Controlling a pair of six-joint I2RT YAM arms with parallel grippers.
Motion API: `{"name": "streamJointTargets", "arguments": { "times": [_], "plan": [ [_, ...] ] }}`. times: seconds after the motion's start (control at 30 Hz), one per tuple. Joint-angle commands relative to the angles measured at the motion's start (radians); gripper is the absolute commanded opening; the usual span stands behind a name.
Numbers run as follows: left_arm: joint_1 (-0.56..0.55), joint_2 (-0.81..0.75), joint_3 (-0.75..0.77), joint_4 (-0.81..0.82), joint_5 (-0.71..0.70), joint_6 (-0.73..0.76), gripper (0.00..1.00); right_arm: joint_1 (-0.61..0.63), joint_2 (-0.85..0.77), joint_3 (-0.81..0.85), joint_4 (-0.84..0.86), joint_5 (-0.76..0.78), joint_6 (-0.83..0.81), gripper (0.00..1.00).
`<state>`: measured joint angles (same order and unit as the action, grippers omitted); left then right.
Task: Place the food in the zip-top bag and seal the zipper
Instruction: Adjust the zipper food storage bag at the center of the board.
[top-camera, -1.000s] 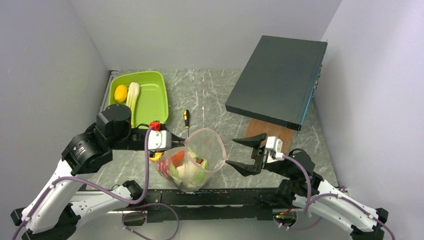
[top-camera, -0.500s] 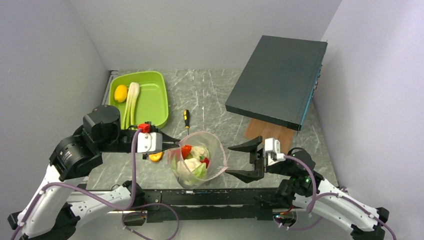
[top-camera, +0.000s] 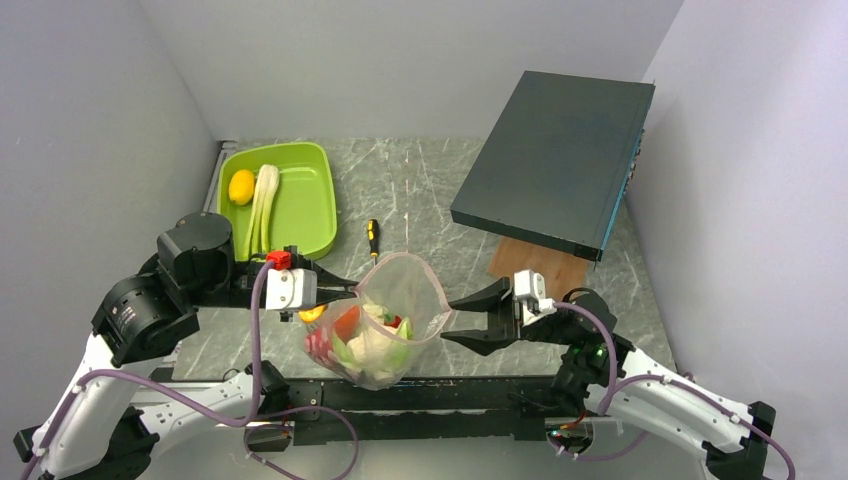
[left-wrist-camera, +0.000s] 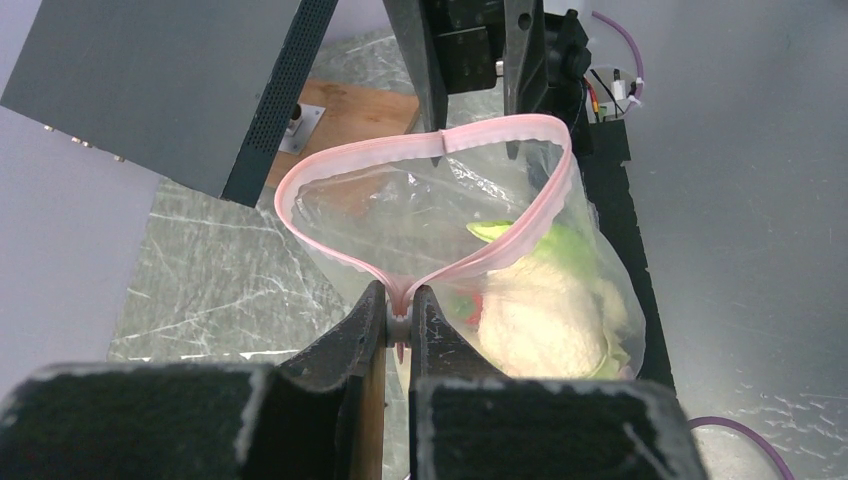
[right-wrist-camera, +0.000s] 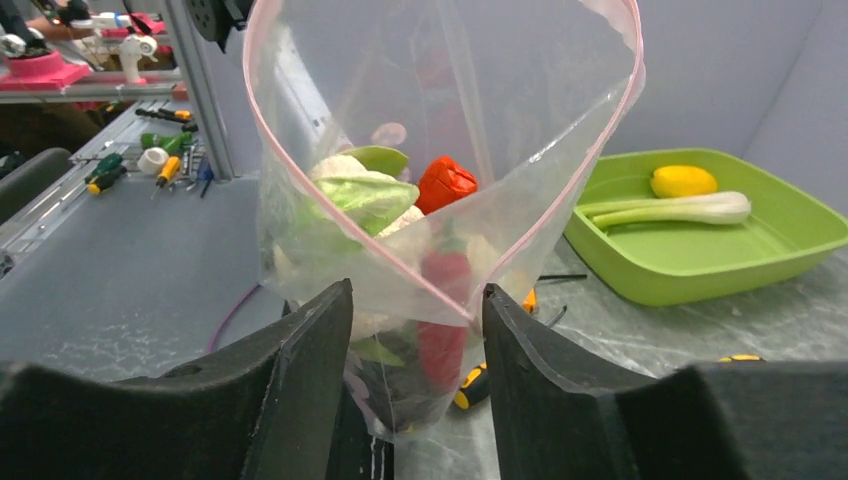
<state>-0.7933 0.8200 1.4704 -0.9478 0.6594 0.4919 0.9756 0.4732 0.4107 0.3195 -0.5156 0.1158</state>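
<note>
The clear zip-top bag hangs from my left gripper, which is shut on the left end of the pink zipper. The mouth stands wide open. The food lies inside: white cauliflower, a light-green leafy head, a red pepper and a red chili. My right gripper is open, with one finger on each side of the right end of the mouth, in the right wrist view too. I cannot tell whether it touches the plastic.
A lime-green tray at back left holds a yellow piece and a white-green stalk. A screwdriver lies behind the bag. An orange object sits under the left gripper. A dark box leans over a wooden board.
The right gripper has moved left until its open fingers straddle the bag's right edge. The left gripper shifted slightly left with the zipper end, and the bag's bottom swung toward the near left.
</note>
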Motion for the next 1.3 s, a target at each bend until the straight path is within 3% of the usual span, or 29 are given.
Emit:
{"name": "streamJointTargets", "arguments": {
  "times": [0.0, 0.27, 0.37, 0.4, 0.43, 0.5, 0.6, 0.7, 0.87, 1.0, 1.13, 1.27],
  "plan": [
    [0.002, -0.006, 0.042, 0.082, 0.048, 0.004, 0.0, 0.002, 0.024, 0.034, 0.075, -0.041, -0.009, 0.51],
    [0.002, -0.009, 0.033, 0.078, 0.042, 0.011, 0.0, 0.001, 0.047, 0.066, 0.05, -0.035, -0.038, 0.36],
    [0.002, -0.007, 0.028, 0.075, 0.027, 0.018, 0.0, 0.002, 0.038, 0.098, -0.01, -0.011, -0.064, 0.16],
    [0.003, -0.007, 0.02, 0.072, 0.013, 0.022, 0.0, 0.0, 0.03, 0.113, -0.039, 0.001, -0.072, 0.02],
    [0.002, -0.009, 0.016, 0.069, -0.006, 0.028, 0.0, 0.002, 0.021, 0.132, -0.072, 0.026, -0.081, 0.0],
    [0.003, -0.017, -0.017, 0.07, -0.07, 0.032, 0.0, 0.001, 0.011, 0.207, -0.255, 0.092, -0.122, 0.0],
    [0.002, -0.033, -0.081, 0.084, -0.198, 0.049, 0.0, 0.001, 0.021, 0.376, -0.608, 0.425, -0.185, 0.0],
    [0.01, -0.01, -0.132, 0.129, -0.25, 0.073, 0.0, 0.001, 0.026, 0.461, -0.778, 0.602, -0.225, 0.0],
    [0.061, 0.14, -0.112, 0.115, -0.177, 0.152, 0.0, 0.0, 0.113, 0.592, -1.049, 0.728, -0.329, 0.0],
    [0.094, 0.178, -0.191, 0.174, -0.206, 0.21, 0.0, 0.001, 0.1, 0.581, -1.187, 0.801, -0.409, 0.0],
    [0.155, 0.147, -0.296, 0.278, -0.062, 0.203, 0.0, 0.001, 0.055, 0.543, -1.235, 0.739, -0.455, 0.0],
    [0.16, 0.122, -0.39, 0.367, -0.007, 0.182, 0.0, 0.002, 0.016, 0.535, -1.199, 0.678, -0.45, 0.0]
  ]
}}
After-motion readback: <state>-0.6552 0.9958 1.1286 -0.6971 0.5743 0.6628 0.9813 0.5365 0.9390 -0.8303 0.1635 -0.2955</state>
